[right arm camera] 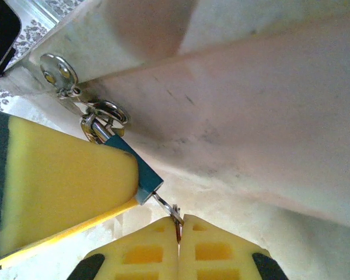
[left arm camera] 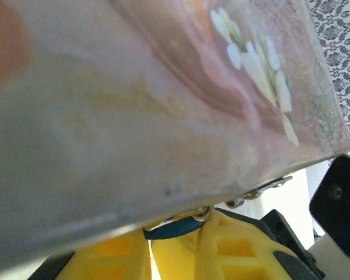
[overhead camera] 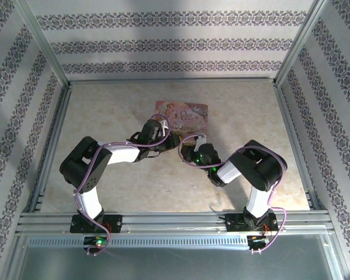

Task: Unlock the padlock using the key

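1. Quick status from the remote seat. The pink tin (overhead camera: 189, 111) sits on the table (overhead camera: 105, 116) at about 12 o'clock from the arm bases. Both arms are bunched up at its 6 o'clock edge.
2. The padlock (right arm camera: 146, 178) hangs off the tin's hasp rings (right arm camera: 57, 70). On the right wrist cam its blue body is at roughly 10 o'clock from my right claw.
3. The left claw (left arm camera: 174, 236) is clamped on the padlock. Its yellow pad (right arm camera: 64, 181) covers most of the blue body, so it's doing the steadying job.
4. The right claw (right arm camera: 178, 233) is closed tight on the key (right arm camera: 166, 207). The thin shaft runs from between its tips toward 10 o'clock, straight into the bottom end of the padlock.
5. So I'd call grabbing, aligning and inserting done, or at least the key tip looks seated. I can't tell how deep it goes.
6. What's left is the actual turn. The shackle (right arm camera: 93, 125) looks shut and threaded through the rings, so nothing has popped yet.
7. I can't tell from these views whether the key has rotated at all.
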Robot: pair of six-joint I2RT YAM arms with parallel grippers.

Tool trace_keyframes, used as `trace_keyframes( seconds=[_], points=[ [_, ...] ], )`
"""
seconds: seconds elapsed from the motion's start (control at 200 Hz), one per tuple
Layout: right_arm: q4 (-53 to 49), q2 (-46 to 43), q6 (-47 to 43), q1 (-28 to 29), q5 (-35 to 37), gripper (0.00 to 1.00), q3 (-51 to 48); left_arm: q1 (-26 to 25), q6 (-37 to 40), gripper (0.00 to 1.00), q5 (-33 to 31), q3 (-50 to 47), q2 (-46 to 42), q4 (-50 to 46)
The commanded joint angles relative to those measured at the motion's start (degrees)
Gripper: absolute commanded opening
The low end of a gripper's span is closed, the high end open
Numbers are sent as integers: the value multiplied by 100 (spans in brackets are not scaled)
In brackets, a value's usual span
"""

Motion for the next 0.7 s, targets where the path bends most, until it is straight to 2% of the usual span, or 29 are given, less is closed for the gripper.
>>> trace_keyframes(
  seconds=[0.0, 0.09, 0.18, 0.38, 0.595, 0.695],
  points=[
    [639, 258, 460, 158, 124, 0, -65, -133, -256, 19, 417, -39, 82, 611],
    [963, 489, 718, 182, 178, 0, -133, -133, -268, 20, 393, -84, 82, 646],
    [1276, 674, 888, 182, 173, 0, -164, -124, -273, 26, 373, -101, 64, 673],
    [1327, 795, 948, 208, 241, 0, -216, -79, -226, 36, 280, -204, -154, 615],
    [1295, 760, 976, 212, 196, 0, -208, 81, -69, 52, 190, -404, -657, 318],
    [1284, 734, 1056, 225, 174, 0, -225, 191, 5, 56, 138, -556, -951, 133]
  ],
)
